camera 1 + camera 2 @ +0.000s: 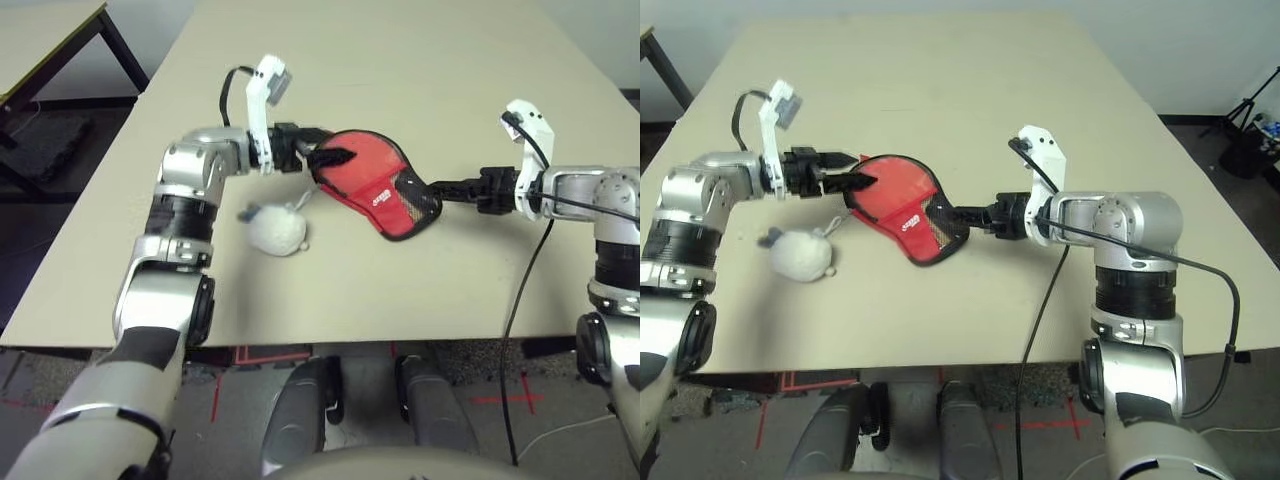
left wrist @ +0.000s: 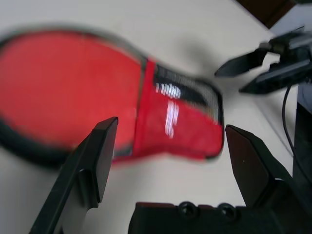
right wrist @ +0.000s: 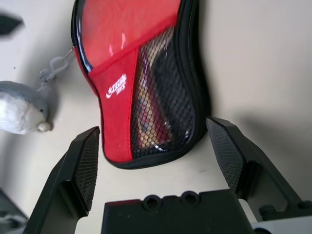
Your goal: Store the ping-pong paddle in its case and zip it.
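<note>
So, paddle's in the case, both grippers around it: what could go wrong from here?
The case lies loose between the open left gripper and open right gripper, so tugging the zip might drag or turn it. The thin black trim could slip from the fingers. The pouch's cord lies close to the case's edge and might get snagged.

left hand [image 2: 170, 126] open, fingers spread; right hand [image 3: 152, 124] open too; both silver forearms [image 1: 165, 285] over table.
</note>
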You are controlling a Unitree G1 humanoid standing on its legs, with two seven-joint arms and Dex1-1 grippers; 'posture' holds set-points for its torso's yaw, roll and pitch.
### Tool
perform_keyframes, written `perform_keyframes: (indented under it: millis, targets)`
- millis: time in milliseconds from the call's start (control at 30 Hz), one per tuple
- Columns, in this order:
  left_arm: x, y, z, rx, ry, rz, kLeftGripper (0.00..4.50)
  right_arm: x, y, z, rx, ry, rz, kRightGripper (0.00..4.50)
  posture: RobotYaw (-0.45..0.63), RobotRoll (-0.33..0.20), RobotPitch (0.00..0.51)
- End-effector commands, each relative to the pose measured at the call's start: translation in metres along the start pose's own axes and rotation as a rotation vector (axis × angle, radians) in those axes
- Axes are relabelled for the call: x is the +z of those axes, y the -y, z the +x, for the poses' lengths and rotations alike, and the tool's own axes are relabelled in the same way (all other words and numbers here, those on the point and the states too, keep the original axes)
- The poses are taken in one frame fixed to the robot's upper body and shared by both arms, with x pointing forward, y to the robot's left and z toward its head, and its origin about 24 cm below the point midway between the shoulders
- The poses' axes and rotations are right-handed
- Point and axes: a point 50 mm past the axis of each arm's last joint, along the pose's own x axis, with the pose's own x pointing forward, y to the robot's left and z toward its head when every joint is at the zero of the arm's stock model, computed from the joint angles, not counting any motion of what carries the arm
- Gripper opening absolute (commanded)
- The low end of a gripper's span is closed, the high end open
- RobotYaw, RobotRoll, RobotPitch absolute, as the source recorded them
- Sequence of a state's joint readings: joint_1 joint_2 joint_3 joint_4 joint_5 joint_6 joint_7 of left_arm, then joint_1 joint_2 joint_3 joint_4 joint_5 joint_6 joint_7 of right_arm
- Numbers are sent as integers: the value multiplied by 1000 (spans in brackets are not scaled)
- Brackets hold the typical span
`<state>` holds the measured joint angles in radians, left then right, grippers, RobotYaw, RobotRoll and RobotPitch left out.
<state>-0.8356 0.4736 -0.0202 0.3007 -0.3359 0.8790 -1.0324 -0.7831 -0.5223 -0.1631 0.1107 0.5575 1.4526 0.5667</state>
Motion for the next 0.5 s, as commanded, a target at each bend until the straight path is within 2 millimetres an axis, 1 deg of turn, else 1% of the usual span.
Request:
perform_keyframes:
  millis: [33,133,300,500]
  targets:
    - [-12,10,0,6,-29,-19,4500,-8,8,6,-12,-21,53,4467,-11,0,136]
    - [-15,14,1,12,-16,-36,4500,-13,11,11,-16,-43,73,4467,-7,0,139]
    - [-8,19,1,25,25,-36,4500,-20,16,23,-27,-54,128,4467,-4,0,144]
    - [-4,19,2,35,37,-24,4500,-20,25,26,-84,-22,122,4467,-7,0,148]
